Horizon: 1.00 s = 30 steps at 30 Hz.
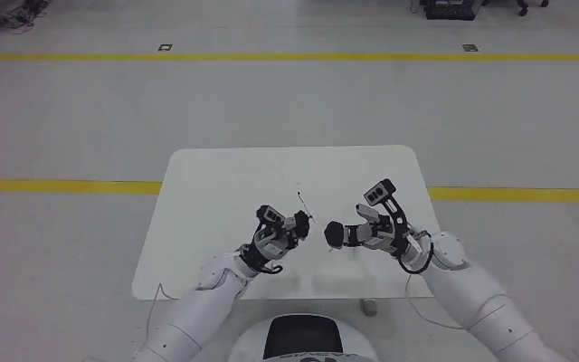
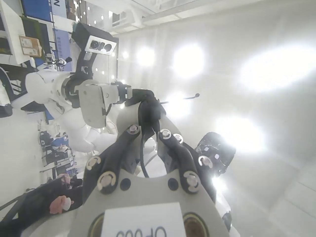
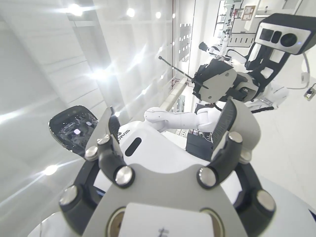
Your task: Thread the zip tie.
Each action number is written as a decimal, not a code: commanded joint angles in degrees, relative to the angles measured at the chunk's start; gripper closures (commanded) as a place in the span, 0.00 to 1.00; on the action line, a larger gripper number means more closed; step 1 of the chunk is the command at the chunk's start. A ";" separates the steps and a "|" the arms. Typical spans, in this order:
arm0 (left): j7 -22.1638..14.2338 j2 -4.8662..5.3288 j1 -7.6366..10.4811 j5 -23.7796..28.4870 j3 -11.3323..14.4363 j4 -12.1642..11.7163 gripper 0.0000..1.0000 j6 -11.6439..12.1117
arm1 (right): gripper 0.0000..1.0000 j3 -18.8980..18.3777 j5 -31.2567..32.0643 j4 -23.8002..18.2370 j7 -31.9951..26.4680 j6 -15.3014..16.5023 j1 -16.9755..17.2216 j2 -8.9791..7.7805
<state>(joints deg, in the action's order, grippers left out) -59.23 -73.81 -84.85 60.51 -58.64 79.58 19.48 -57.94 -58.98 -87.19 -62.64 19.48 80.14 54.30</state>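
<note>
Left fingers (image 2: pixel 171 125) are clamped tight on the zip tie (image 3: pixel 177 71), pinching it close to its pointed tail. The strip pokes out toward the far side with the little head at the tip, up in the air. Right fingers (image 3: pixel 228 122) sit just to the right, spread wide with nothing in them and a small gap between the two. Both hang over the middle of the table (image 1: pixel 226 181), with loads of bare surface toward the far and left edges. From above the tie is just a thin line, hard to make out.
</note>
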 commanded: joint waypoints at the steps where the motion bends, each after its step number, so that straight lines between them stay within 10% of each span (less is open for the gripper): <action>1: -0.09 -0.06 -0.03 -0.08 -0.10 0.01 1.00 0.00 | 0.00 0.01 0.03 -0.03 -0.03 0.00 0.00 -0.02; 25: -0.09 -0.06 -0.03 -0.08 -0.10 0.01 1.00 0.00 | 0.00 5.11 -6.45 6.97 -4.70 -0.88 -4.69 4.54; 30: -0.09 -0.06 -0.03 -0.08 -0.10 0.01 1.00 0.00 | 0.38 5.67 -7.90 8.94 -6.29 -1.03 -5.71 5.60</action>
<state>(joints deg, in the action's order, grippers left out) -59.31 -73.87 -84.88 60.43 -58.74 79.59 19.48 -52.34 -66.74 -78.66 -68.62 18.52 74.63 59.70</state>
